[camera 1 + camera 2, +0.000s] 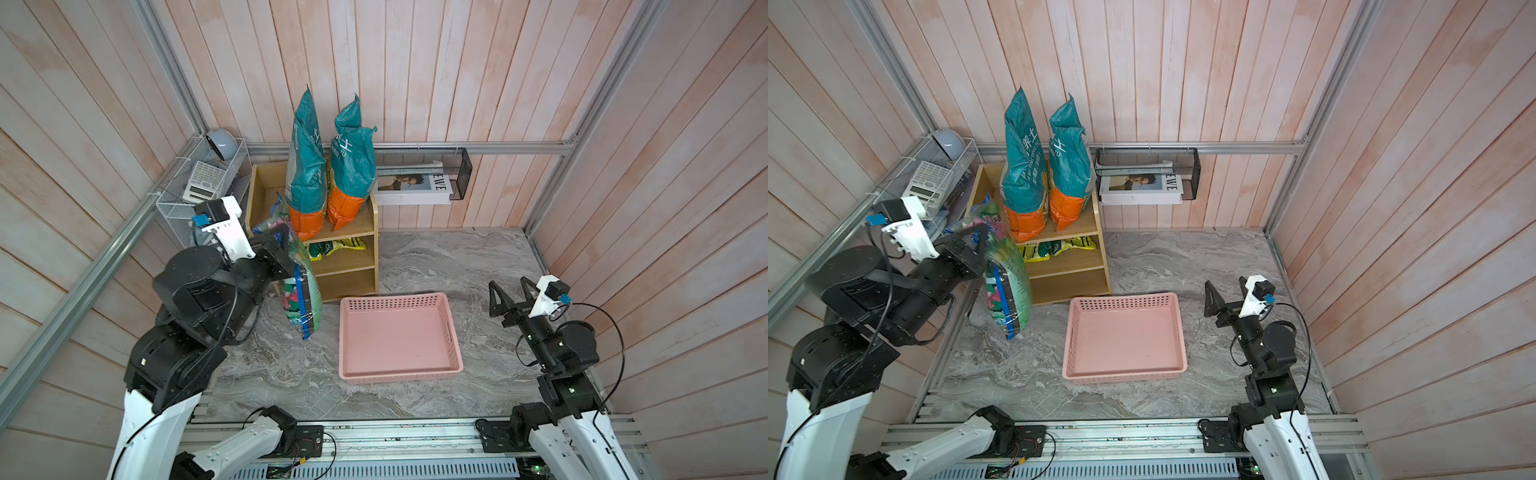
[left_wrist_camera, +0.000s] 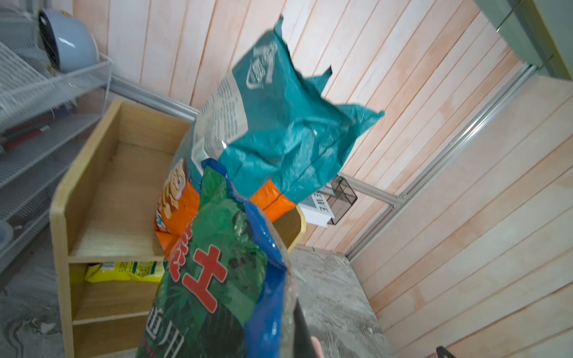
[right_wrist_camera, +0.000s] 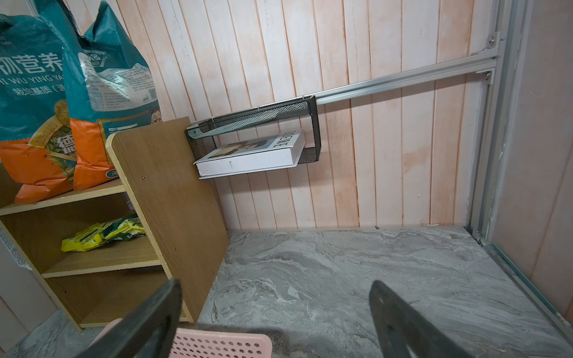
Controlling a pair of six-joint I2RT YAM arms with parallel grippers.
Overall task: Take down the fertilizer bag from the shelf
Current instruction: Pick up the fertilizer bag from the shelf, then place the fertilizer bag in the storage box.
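The fertilizer bag (image 1: 306, 299) (image 1: 1012, 286) (image 2: 217, 272) is green with a blue edge and red characters. It hangs in front of the left side of the light-wood shelf (image 1: 357, 266) (image 1: 1077, 276) (image 2: 102, 198), off its tiers. My left gripper (image 1: 279, 244) (image 1: 976, 245) (image 2: 291, 310) is shut on the bag's upper edge. The bag's lower end hangs low over the marble floor; whether it touches I cannot tell. My right gripper (image 1: 512, 291) (image 1: 1225, 291) (image 3: 276, 291) stands open and empty at the right, far from the shelf.
Two tall teal-and-orange bags (image 1: 309, 174) (image 1: 353, 166) stand on the shelf's top tier, and a yellow packet (image 1: 340, 247) lies on the middle tier. A pink basket (image 1: 392, 297) sits on the floor right of the hanging bag. A white wire rack (image 1: 199, 183) and a black mesh basket (image 1: 459, 170) are on the walls.
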